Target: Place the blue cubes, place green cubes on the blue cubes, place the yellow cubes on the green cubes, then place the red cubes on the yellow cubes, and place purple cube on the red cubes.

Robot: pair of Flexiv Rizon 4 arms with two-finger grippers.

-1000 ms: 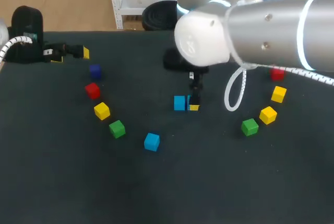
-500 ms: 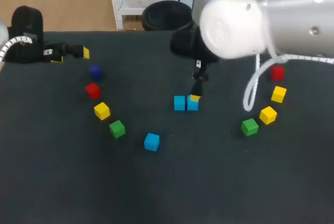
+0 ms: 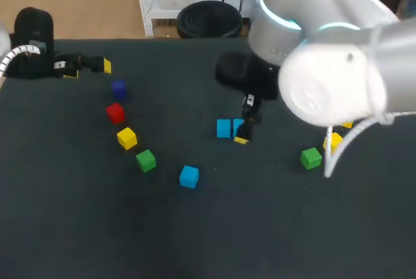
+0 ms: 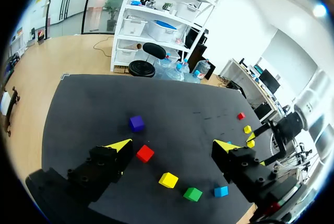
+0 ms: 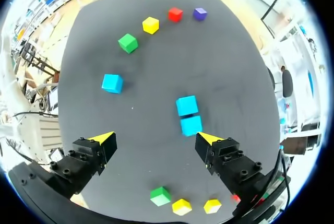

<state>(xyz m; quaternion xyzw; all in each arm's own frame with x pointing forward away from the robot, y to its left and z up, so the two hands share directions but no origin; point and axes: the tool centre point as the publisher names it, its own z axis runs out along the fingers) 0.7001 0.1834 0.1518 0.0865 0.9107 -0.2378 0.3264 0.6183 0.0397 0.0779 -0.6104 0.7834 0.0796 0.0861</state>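
Observation:
Two blue cubes [image 5: 187, 105] lie side by side mid-table, one of them [image 3: 223, 128] clear in the head view. My right gripper [image 3: 244, 131] hangs over the pair, open and empty [image 5: 155, 139]. A third blue cube [image 3: 189, 176] lies nearer the front. On the left, a green [image 3: 145, 160], a yellow [image 3: 127, 138], a red [image 3: 115, 112] and a purple cube [image 3: 118, 88] form an arc. Another green cube [image 3: 311, 158] and a yellow cube [image 3: 333, 140] lie on the right. My left gripper [image 3: 88, 64] rests open at the far left edge, holding nothing [image 4: 174, 145].
My right arm's bulky links hide the right rear of the dark mat [image 3: 195, 240] in the head view. The right wrist view shows a second yellow cube [image 5: 212, 205] beside the first, near the right green cube [image 5: 160, 196].
The right gripper has shifted from directly above the blue pair to its near side, and the arm's large links have swung toward the right. The left arm has not moved.

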